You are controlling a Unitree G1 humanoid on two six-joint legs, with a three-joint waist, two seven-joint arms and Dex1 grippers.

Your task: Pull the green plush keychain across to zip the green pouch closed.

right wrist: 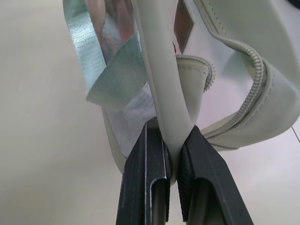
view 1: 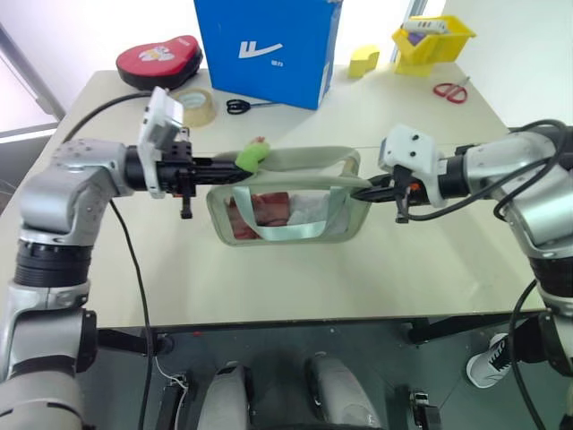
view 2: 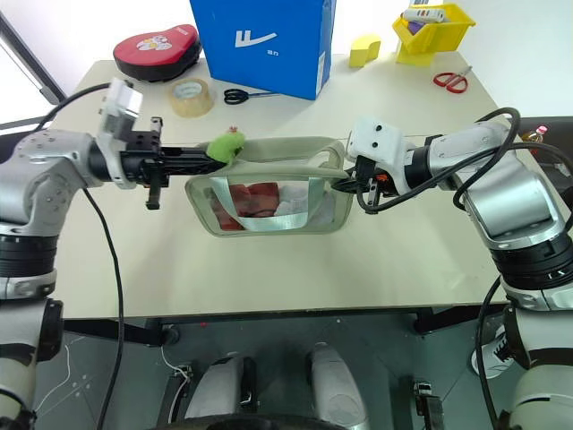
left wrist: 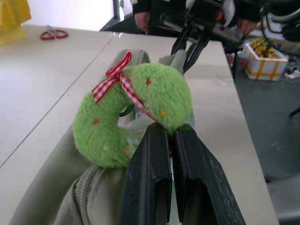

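Observation:
The green pouch [view 1: 309, 161] hangs between my two grippers over the middle of the table, its clear side window facing me and its teal strap [view 1: 291, 231] drooping across it. Red contents show through the window. The green plush keychain [view 1: 253, 155], a lime plush ring with a red checked bow [left wrist: 159, 93], sits at the pouch's top left end. My left gripper [view 1: 235, 168] is shut on the plush's lower edge [left wrist: 171, 131]. My right gripper [view 1: 363, 190] is shut on a pale fabric edge at the pouch's right end [right wrist: 172, 133]. The zipper [right wrist: 255, 70] gapes open along the top.
A blue box [view 1: 269, 45] stands at the back of the table. A tape roll [view 1: 195, 106], black scissors [view 1: 237, 106] and a red case [view 1: 159, 61] lie back left. A yellow block [view 1: 363, 61], a yellow bin [view 1: 432, 40] and red scissors [view 1: 452, 90] are back right.

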